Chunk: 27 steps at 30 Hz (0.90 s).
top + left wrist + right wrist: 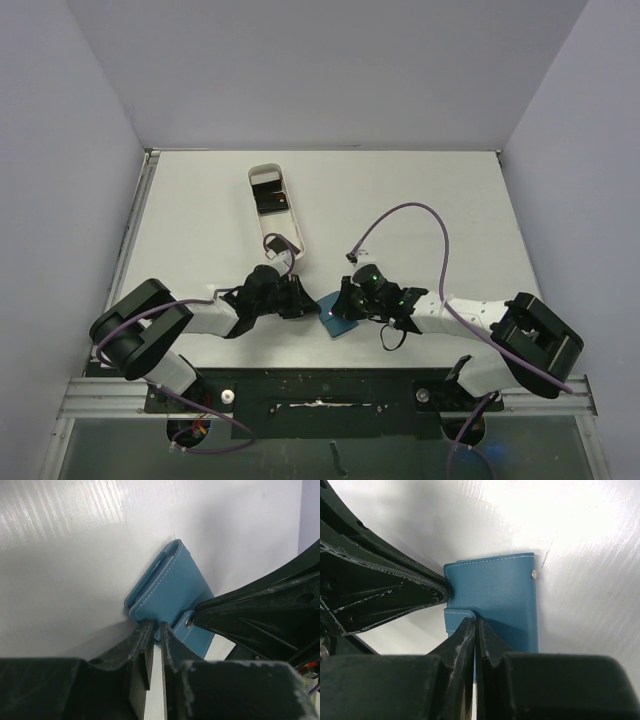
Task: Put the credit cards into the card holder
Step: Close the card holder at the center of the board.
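Left claw (156,629): nearly together, nipping the wallet (172,587) edge – probably to pin it down.
Right claw (476,622): pressed together on the closure tab, seemingly to lift that flap.
Wallet: folded on the table (420,210), tab unsnapped, between both claws.
In the way: folded panels – no slot exposed.
Cards (269,195): black, in the white tray (290,225) farther back, well apart.

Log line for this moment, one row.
left fingers: pinching card holder | right fingers: pinching card holder | credit cards: in white tray
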Each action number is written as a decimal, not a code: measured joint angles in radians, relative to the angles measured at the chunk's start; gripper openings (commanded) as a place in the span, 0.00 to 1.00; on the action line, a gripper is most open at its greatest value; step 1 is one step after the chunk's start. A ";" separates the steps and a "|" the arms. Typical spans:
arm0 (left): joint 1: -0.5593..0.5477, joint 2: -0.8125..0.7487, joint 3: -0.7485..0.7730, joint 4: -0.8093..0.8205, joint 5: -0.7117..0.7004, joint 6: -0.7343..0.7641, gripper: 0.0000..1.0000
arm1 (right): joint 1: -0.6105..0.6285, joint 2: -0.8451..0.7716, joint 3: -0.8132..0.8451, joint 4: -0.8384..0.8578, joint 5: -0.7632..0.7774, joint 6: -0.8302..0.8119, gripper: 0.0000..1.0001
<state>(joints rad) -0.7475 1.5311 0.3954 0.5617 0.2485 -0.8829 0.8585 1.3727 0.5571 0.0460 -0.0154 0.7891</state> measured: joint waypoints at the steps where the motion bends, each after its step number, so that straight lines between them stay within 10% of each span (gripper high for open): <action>1: 0.000 0.001 0.000 0.002 0.000 0.000 0.11 | -0.002 0.002 -0.002 0.003 -0.002 0.002 0.00; 27: -0.024 -0.073 0.066 -0.078 0.003 0.000 0.13 | -0.009 0.026 -0.014 0.044 -0.026 0.027 0.00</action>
<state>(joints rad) -0.7715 1.4578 0.4614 0.4835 0.2520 -0.8829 0.8494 1.3983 0.5430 0.0902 -0.0414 0.8165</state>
